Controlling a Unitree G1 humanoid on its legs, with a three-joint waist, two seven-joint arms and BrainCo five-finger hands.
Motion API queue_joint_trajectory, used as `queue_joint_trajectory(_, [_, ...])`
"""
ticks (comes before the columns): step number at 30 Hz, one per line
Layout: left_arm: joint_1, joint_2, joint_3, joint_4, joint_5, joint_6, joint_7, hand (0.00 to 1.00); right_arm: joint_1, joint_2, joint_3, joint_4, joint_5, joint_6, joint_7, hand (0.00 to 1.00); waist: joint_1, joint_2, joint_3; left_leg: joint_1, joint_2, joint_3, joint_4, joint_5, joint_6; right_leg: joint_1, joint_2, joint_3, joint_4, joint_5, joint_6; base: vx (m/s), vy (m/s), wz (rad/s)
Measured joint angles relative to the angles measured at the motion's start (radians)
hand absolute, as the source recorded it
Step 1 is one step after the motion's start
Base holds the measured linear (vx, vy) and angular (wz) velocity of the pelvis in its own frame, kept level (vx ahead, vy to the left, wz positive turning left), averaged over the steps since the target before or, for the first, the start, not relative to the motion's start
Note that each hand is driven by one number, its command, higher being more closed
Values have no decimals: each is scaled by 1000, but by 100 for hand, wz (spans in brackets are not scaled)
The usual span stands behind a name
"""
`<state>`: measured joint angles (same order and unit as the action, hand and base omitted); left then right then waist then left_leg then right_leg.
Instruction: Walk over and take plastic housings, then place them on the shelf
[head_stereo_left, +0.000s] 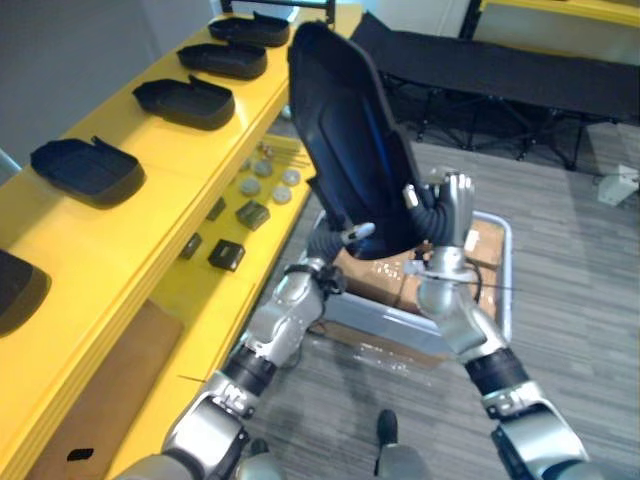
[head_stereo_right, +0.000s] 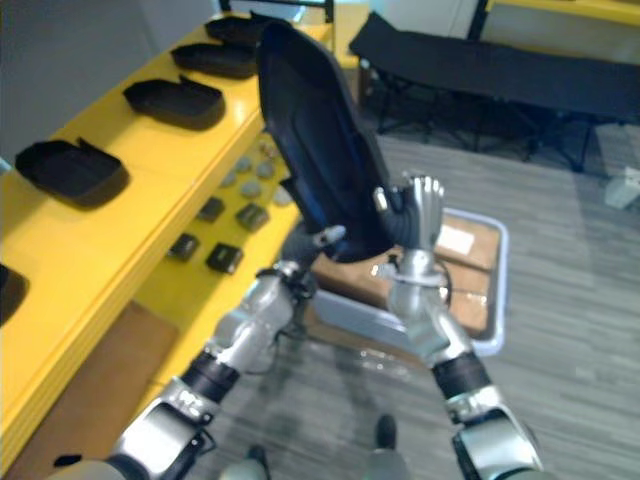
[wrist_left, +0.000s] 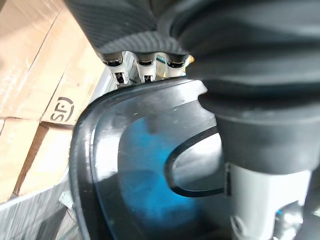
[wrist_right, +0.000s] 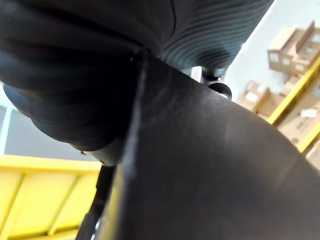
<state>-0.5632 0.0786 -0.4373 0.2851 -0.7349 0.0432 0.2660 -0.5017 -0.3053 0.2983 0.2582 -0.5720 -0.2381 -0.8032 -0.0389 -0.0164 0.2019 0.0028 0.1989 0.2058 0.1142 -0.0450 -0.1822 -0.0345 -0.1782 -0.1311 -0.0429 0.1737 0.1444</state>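
1. The black housing stands nearly upright in the air between both arms. It is beside the yellow shelf and above a grey bin on the floor.
2. The left robot hand is open around the housing's lower rim, starting to close; its wrist view shows fingers beyond that edge, with the thumb on the near side.
3. The right robot hand is closed on the housing's side edge, holding the part.
4. The housing looks carried but not yet placed. The step would go best if both hands grip while the part is tipped level, hollow side up like the shelved housings.
5. It should then go down onto a bare stretch of the top shelf, clear of its neighbours.
6. Slip is the likely risk, since only the right hand grips so far, so the right-hand grip should let go last.
7. No writing shows on the housing.
8. A cardboard box in the bin carries a round printed mark, and another has a white label too small to read.
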Motion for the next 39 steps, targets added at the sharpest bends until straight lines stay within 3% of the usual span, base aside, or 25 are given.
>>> queue_joint_trajectory(4, [15,-2,0,0,7,-23,45,100,1,26,23,1,32,-25,7,100,0,-6,-7,0,0,1,0,0,0,0,0,1,0,0,0,-8,5,0])
queue_joint_trajectory(9, [22,-6,6,5,8,-88,80,100,24,60,38,-3,90,-57,20,100,0,-8,-8,3,0,6,-1,1,1,-1,0,5,0,0,0,-1,1,-2])
queue_joint_trajectory(15, [57,-19,25,12,40,-106,122,100,69,87,57,-15,98,-67,21,100,-2,-8,-8,15,0,21,-5,0,1,-3,0,21,0,0,0,-1,2,-7])
queue_joint_trajectory(21, [58,-19,24,13,43,-130,119,100,71,93,58,-17,128,-70,21,100,-2,-8,-8,15,0,22,-6,0,1,-5,0,21,-1,0,0,0,0,0])
queue_joint_trajectory(22, [58,-19,24,13,44,-132,116,100,71,93,58,-17,129,-70,21,0,-2,-8,-8,15,0,23,-6,0,1,-5,0,21,-1,0,0,0,0,0])
queue_joint_trajectory(24, [58,-18,27,13,51,-137,113,100,77,93,60,-19,136,-75,23,0,-2,-9,-8,15,0,23,-7,0,1,-6,0,21,-1,0,0,0,0,0])
queue_joint_trajectory(30, [58,-13,87,13,86,-177,104,100,146,92,111,-41,231,-153,81,0,-3,-11,-7,15,-1,24,-12,0,1,-7,0,21,-3,0,0,0,0,0])
queue_joint_trajectory(33, [58,-5,92,8,88,-181,103,100,167,93,125,-41,294,-163,117,0,-1,-16,-8,17,-2,23,-12,0,2,-3,0,20,-5,0,0,0,0,0])
queue_joint_trajectory(39, [58,-3,93,-1,208,-176,119,100,175,91,125,-110,402,-189,210,0,-1,-34,-10,21,-1,24,-12,0,1,4,1,20,-16,6,-1,0,0,0])
